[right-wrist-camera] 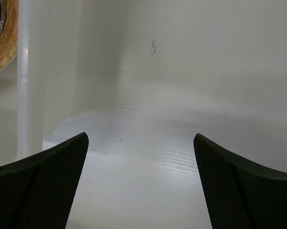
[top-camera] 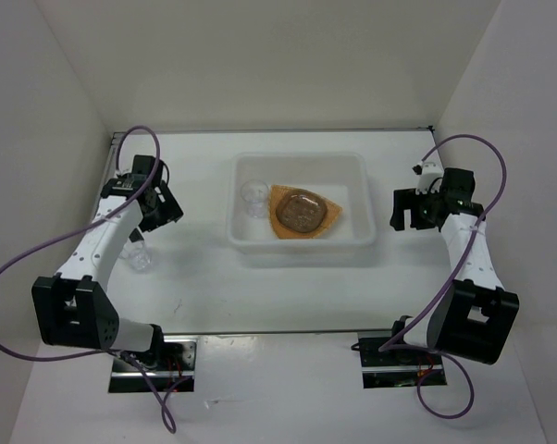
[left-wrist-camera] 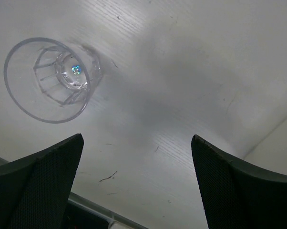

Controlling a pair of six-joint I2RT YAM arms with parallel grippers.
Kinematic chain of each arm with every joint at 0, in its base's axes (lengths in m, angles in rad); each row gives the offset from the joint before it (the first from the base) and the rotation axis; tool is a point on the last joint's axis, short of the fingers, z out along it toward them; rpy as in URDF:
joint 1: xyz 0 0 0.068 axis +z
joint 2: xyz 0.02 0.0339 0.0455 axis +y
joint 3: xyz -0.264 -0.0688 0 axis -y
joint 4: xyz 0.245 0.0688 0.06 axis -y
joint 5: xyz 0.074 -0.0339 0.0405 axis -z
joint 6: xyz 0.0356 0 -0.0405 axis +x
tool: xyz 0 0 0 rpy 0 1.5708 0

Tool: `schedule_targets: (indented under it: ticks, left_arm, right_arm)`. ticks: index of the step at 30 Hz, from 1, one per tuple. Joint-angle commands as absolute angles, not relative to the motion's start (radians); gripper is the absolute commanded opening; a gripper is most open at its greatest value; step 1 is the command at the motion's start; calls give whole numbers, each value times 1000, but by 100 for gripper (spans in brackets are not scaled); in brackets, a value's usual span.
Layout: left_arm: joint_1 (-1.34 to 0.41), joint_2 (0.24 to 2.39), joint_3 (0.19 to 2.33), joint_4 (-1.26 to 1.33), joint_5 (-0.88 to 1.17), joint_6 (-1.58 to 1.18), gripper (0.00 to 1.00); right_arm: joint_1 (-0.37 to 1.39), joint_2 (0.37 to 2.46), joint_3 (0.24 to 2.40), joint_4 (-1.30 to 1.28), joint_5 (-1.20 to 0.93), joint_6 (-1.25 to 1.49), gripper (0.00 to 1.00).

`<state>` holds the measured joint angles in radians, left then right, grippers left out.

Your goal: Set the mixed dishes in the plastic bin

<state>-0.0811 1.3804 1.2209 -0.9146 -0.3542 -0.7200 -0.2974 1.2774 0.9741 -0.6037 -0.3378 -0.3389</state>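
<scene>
Left end effector and right end effector both gape wide, empty. The bin, mid-counter, holds plate, dish and cup. A second cup stands outside, near the left one.

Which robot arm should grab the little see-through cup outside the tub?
The left. The small clear plastic cup stands on the table close to the open left gripper and shows in its wrist camera. The right gripper, also open, sits beyond the translucent white rectangular tub.
</scene>
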Motion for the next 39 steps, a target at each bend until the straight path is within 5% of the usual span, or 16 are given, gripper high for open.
schedule_targets:
  ticks: [1,19,22,26,27,28,35,39]
  left_arm:
    - [-32,1362,1206,-833,-310,-732,100]
    - [121,1535,1048,-654,-290,-597,99]
    - [130,1568,1048,-653,-290,-586,87]
    - [130,1545,1048,-644,-265,-577,38]
    - [130,1545,1057,-644,-265,-577,14]
    - [130,1536,1077,-653,-265,-577,5]
    - [88,1359,1288,-703,-287,-595,0]
    - [63,1272,1439,-551,-103,-530,0]
  right_arm:
    - [-276,1285,969,-580,-351,-354,95]
    - [-276,1276,969,-580,-351,-354,95]
    - [-276,1276,969,-580,-351,-363,95]
    - [-276,1285,979,-580,-341,-364,95]
    - [-276,1285,979,-589,-341,-364,95]
    - [-276,1285,979,-589,-331,-373,95]
    - [-276,1285,979,-589,-331,-373,95]
    - [-276,1285,979,-589,-331,-373,95]
